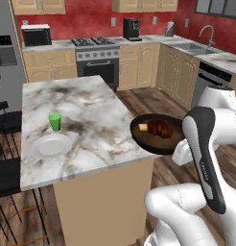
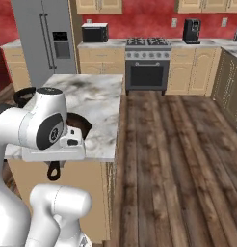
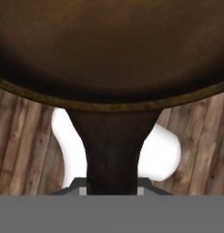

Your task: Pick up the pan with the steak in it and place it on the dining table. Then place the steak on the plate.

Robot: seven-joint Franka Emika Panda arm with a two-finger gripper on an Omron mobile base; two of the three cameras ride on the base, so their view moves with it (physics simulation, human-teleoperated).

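The black pan (image 1: 151, 139) hangs level at the right edge of the dining table (image 1: 91, 103), partly over the marble top and partly over the floor. In it lies the reddish-brown steak (image 1: 161, 129) with a yellow chunk on its left. My gripper (image 3: 111, 190) is shut on the pan's handle (image 3: 111, 145), and the pan (image 3: 111, 45) spreads across the top of the hand view. The white plate (image 1: 51, 145) rests near the table's front left, far from the pan. From the right base, part of the pan's rim (image 2: 83, 126) shows behind my arm over the table (image 2: 98, 96).
A small green cup (image 1: 54, 121) stands just behind the plate. Black chairs (image 1: 7, 125) sit along the table's left side. A stove (image 1: 97, 60) and wooden cabinets line the back wall, with a sink counter (image 1: 206, 53) at the right. Wood floor (image 2: 168, 144) lies open right of the table.
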